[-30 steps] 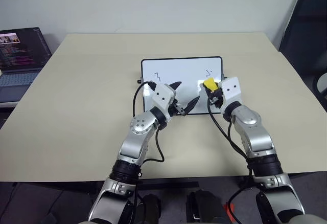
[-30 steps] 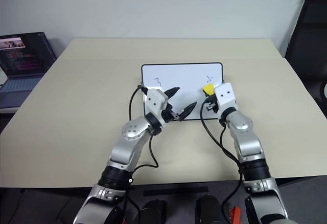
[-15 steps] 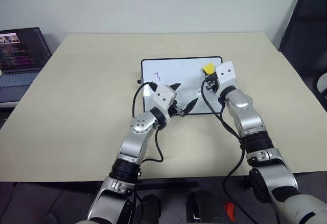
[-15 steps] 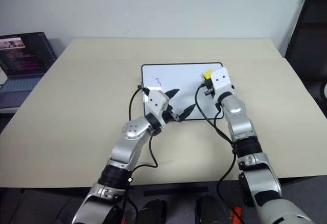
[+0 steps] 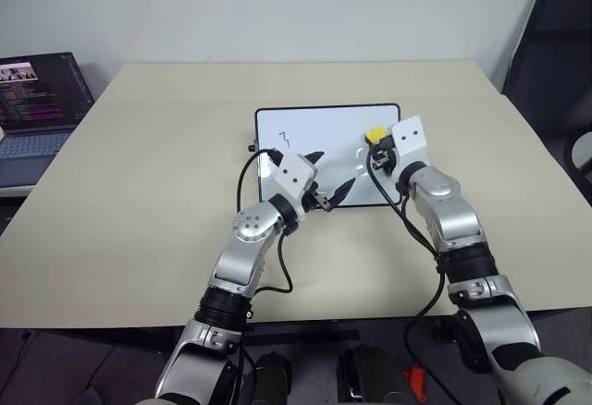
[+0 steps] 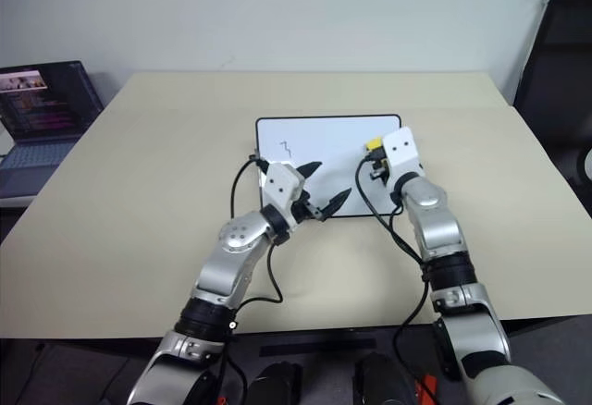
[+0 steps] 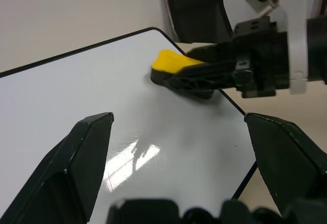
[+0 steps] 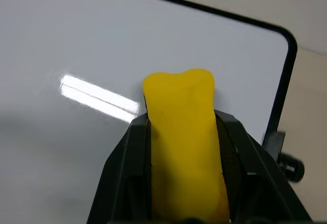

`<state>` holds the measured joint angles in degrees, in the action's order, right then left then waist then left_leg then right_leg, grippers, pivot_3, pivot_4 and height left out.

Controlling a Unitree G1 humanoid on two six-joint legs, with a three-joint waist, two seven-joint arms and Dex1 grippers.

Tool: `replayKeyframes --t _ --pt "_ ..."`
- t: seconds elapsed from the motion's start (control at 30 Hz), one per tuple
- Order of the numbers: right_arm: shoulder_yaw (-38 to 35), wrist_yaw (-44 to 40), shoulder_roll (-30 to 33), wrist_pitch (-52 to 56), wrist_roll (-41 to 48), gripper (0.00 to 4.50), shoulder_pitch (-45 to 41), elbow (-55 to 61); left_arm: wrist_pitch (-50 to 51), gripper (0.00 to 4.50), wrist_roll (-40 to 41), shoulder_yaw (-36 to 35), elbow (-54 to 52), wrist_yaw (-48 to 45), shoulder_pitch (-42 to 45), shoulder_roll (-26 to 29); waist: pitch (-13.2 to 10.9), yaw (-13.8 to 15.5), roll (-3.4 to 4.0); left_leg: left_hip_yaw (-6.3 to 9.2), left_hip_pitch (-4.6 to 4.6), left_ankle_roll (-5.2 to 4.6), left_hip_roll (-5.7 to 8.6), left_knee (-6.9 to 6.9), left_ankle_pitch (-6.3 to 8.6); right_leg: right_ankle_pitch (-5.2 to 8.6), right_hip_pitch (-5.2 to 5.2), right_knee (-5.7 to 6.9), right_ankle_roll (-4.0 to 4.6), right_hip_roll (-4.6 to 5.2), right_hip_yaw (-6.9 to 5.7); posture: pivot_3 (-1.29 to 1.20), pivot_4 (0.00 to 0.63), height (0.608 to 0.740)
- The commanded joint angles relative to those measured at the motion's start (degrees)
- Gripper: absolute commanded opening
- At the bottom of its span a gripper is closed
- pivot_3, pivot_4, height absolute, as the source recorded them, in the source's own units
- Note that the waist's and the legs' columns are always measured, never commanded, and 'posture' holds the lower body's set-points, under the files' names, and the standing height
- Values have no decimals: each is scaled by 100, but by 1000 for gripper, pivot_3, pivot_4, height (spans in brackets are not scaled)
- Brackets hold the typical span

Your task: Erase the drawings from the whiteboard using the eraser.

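The whiteboard [image 5: 324, 128] lies flat in the middle of the table. A thin zigzag, one of the drawings [image 5: 285, 136], shows on its far left part. My right gripper [image 5: 378, 142] is shut on the yellow eraser [image 5: 376, 134], which presses its dark underside on the board's far right part, close to the frame's rounded corner [image 8: 286, 35]. The eraser [image 8: 179, 116] sits between the black fingers [image 8: 127, 178]. My left gripper [image 5: 331, 173] hangs open over the board's near edge, with nothing between its fingers; from its wrist the eraser [image 7: 171, 63] is seen ahead.
An open laptop [image 5: 37, 100] stands at the table's left edge. A dark chair [image 5: 555, 54] stands beyond the right side. Beige tabletop [image 5: 139, 192] surrounds the board. Black knobs [image 5: 252, 147] stick out from the board's sides.
My right gripper carried the eraser away from me along the board's right side, then slightly back. The small marks seen there a second ago no longer show. The left gripper stayed put.
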<state>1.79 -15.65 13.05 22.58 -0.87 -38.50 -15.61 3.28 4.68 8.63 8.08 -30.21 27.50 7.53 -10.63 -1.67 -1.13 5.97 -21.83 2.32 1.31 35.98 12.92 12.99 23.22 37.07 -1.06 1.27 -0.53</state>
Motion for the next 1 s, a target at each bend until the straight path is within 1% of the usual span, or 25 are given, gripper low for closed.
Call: replayKeyframes --t 0.03,0.13,0.2,0.47,0.63,0.83,0.9,1.0 --pt "2 -24 34 591 39 1291 300 161 -72 4500 -5 19 -203 66 -47 -23 0 -1 1 -2 1 0 0 0 0 0 0 0 0 0 1 0 150 740" --pt "-14 -31 32 705 27 1291 319 262 -77 4500 -6 44 -211 79 -71 -35 0 -2 0 -3 2 -1 0 3 -1 0 0 0 0 0 1 0 150 740" --pt "-77 32 20 646 22 1291 175 128 -74 4500 3 41 -207 76 -61 -30 0 -1 1 -1 2 -4 0 4 -3 0 0 -1 0 -1 -2 0 150 740" --pt "-263 325 -7 -277 -14 1291 -803 -1052 -87 4500 19 40 -149 43 -7 -26 0 -14 1 -14 4 -22 -1 6 -14 -2 0 -4 2 -3 -1 0 150 740" --pt "-279 409 16 -617 -31 1291 -1023 -1483 -74 4500 25 37 -163 36 -9 -25 0 -16 1 -17 0 -22 1 1 -14 -5 2 -4 0 -3 5 0 150 740" --pt "-176 307 3 -307 -22 1291 -736 -1279 -51 4500 22 25 -217 56 -48 -4 0 -13 1 -9 -3 -21 0 -6 -13 -8 3 -5 1 -1 3 0 150 740" --pt "-122 245 7 -56 -23 1291 -526 -1021 -43 4500 22 23 -245 58 -72 8 0 -13 1 -8 -3 -21 0 -4 -13 -8 3 -4 2 -1 3 0 150 740" --pt "-19 122 20 472 5 1291 -5 -342 -32 4500 20 10 -273 72 -101 24 1 -4 0 -4 -2 -22 -2 -1 -13 -8 0 -5 2 -2 -1 0 150 740"
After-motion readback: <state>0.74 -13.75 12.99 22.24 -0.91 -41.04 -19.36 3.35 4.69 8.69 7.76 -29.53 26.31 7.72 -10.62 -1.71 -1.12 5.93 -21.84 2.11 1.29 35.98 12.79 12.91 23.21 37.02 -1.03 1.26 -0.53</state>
